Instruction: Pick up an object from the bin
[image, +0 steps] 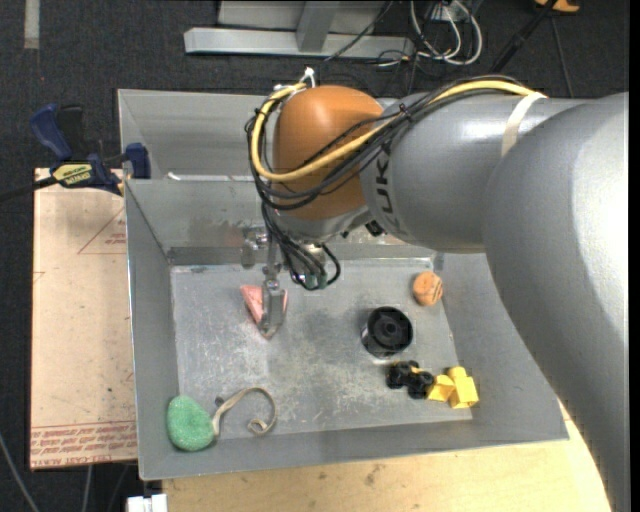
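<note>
**Risk.** The jaws stand at the right edge of the small pink wedge (252, 300), not centred on it. Closing from this offset may pinch only a corner, so the wedge may pivot, slide across the bin (150, 300) floor, or drop on lift. The tips appear close to the metal floor, and further descent may scrape it.

**Jaws.** It is not possible to tell whether they are open or closed, because the tips overlap the wedge.

**Pose.** The arm (500, 170) reaches in from the right with the wrist pointing down over the floor's upper-left part. The wedge lies there, well apart from the black ring (386, 331) and the green lump (189, 423).
</note>
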